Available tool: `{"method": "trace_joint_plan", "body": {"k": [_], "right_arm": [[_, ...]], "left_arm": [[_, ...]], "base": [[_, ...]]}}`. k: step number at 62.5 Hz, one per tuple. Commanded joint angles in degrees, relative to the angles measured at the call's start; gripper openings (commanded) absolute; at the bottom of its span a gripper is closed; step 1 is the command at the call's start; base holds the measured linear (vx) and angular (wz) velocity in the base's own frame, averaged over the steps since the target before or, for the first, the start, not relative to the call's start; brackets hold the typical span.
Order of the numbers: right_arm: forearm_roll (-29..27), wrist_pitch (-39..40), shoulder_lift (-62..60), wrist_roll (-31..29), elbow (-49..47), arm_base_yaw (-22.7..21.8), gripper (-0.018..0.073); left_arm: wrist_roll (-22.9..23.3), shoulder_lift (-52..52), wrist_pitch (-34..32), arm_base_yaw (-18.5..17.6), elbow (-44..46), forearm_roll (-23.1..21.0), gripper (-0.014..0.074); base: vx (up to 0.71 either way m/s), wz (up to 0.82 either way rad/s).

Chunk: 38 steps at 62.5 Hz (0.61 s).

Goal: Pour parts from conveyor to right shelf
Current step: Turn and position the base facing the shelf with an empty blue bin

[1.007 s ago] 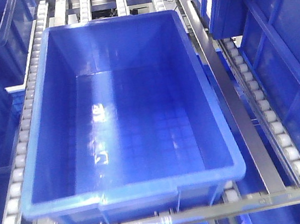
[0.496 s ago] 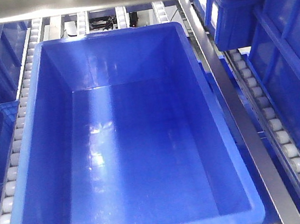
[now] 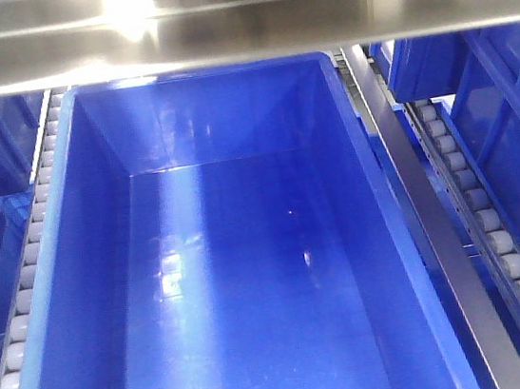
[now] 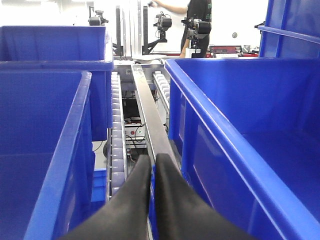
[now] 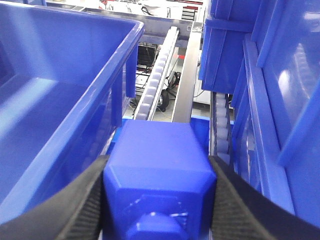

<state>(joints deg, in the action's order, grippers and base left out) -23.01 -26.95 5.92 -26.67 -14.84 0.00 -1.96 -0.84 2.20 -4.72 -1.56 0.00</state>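
Stainless beams and white rollers of the right shelf carry a blue bin showing nothing inside, so pouring is not yet done; the right hand clamps one blue part beside the bin wall, and the left hand is closed, empty.

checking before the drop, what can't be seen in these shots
- front view: near end of the bin cut by the bottom edge; what's beyond it hidden by the steel beam
- right wrist view: the block hides whatever lies below it
- conveyor belt: in no view
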Motion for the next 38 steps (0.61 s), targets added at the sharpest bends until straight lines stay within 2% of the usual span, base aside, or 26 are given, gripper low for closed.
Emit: {"method": "trace_joint_plan", "body": {"k": [1,38], "right_arm": [[-0.68,4.24,0.66,-0.50,-1.68,-0.23,-0.0010],[-0.68,4.24,0.66,-0.50,-1.68,-0.23,-0.0010]], "left_arm": [[0.49,-0.64,-4.11,-0.23,-1.71,0.00,-0.0006],[0.49,-0.64,-4.11,-0.23,-1.71,0.00,-0.0006]], "base": [[0.06,-0.01],[0.05,0.00]]}}
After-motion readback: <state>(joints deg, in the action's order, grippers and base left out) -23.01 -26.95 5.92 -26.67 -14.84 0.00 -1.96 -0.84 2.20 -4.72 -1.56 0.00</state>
